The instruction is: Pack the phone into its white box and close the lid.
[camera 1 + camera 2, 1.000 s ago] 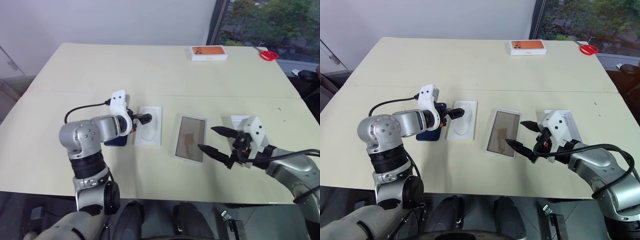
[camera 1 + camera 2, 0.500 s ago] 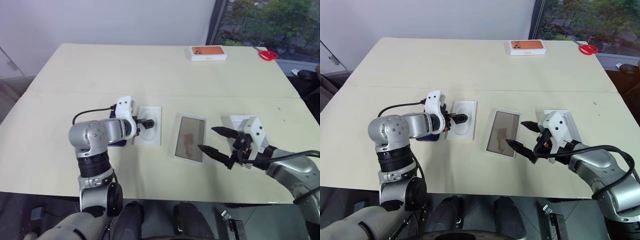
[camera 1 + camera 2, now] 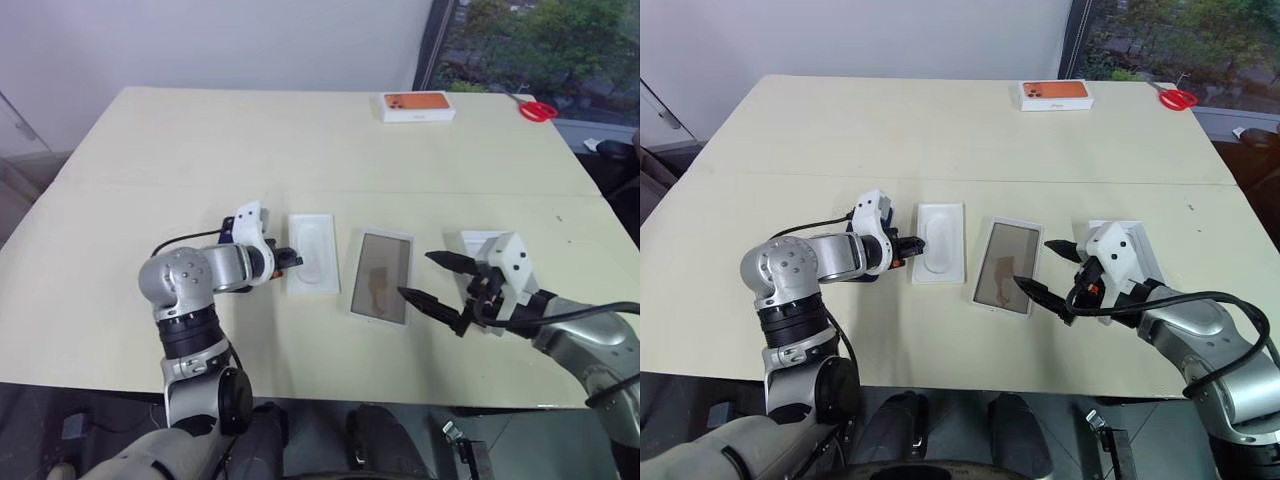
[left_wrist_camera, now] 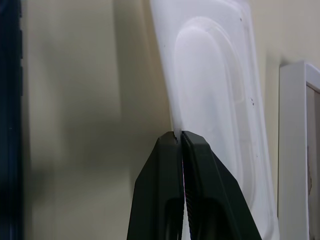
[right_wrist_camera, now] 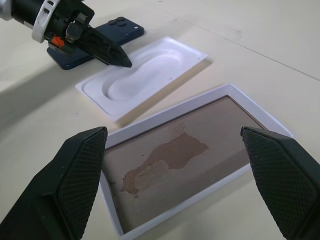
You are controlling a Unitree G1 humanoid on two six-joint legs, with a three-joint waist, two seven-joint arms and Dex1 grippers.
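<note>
Cream counter beside a window carries the phone, white insert and white box. Left pincer is clamped on the insert's edge; right pincer gapes beside the box. No writing is legible.

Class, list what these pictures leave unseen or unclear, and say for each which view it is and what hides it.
- The phone: in the head views mostly behind the left hand and its arm; cut off by the edge in the left wrist view.
- The lid: largely behind the right hand, so its printed face cannot be seen.
- Left wrist view: the fingers cover the insert edge where they meet it.
</note>
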